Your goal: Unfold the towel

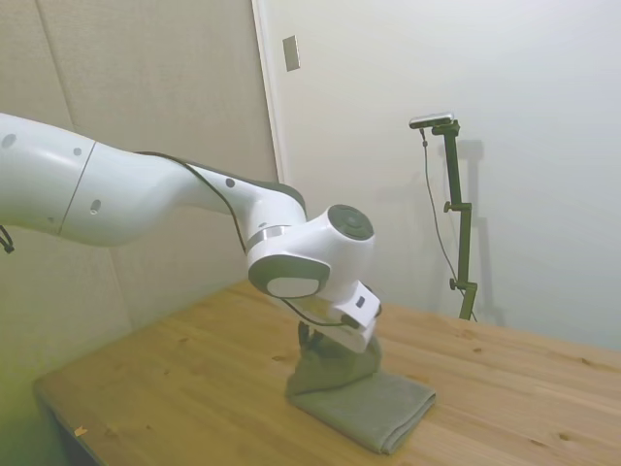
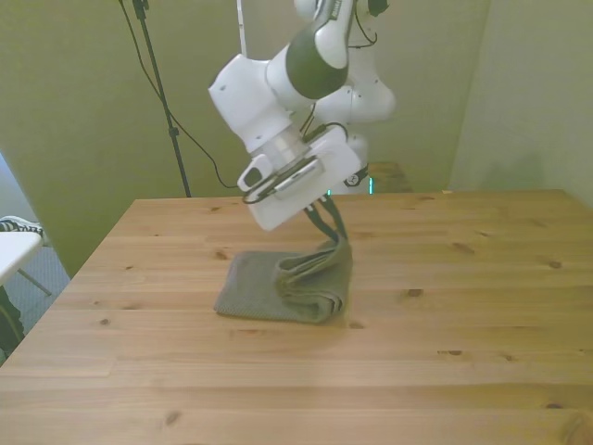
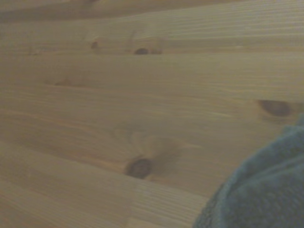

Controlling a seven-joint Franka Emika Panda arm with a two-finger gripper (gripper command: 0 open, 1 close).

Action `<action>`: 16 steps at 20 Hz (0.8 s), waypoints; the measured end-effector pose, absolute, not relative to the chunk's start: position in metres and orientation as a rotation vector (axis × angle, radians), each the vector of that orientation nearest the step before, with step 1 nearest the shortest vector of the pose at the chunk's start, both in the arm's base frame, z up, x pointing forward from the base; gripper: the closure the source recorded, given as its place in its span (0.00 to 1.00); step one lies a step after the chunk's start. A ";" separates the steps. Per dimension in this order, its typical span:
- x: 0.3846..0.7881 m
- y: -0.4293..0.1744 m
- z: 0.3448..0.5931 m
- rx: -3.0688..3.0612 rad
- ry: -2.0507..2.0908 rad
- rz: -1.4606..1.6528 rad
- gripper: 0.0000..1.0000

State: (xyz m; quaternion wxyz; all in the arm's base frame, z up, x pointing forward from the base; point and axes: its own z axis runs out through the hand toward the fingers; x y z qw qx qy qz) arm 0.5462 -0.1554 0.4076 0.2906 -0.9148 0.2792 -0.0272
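one towel [image 2: 278, 287], one table [image 2: 445, 352]

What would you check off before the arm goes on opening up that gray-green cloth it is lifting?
1. Cloth held: the gripper has one edge of the towel pulled up off the table. Ok.
2. Only the top layer taken: the lifted part looks like a single flap, but the folds blur together. Cannot tell.
3. Rest of the towel lying flat and folded on the wood. Ok.
4. Bare wood beside the towel for the flap to land on, in both the front and side views. Ok.
5. How firmly the jaws pinch the cloth: their tips are hidden in the lifted fold. Cannot tell.
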 end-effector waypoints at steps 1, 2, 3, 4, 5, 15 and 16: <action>0.546 -0.143 0.407 -2.444 0.728 -0.066 1.00; 0.545 -0.133 0.407 -2.449 0.713 -0.063 1.00; 0.543 -0.125 0.406 -2.453 0.701 -0.054 1.00; 0.542 -0.117 0.405 -2.456 0.692 -0.048 1.00; 0.541 -0.112 0.403 -2.460 0.691 -0.045 1.00; 0.522 -0.073 0.386 -2.499 0.630 0.020 0.00; 0.521 -0.073 0.385 -2.500 0.630 0.023 0.00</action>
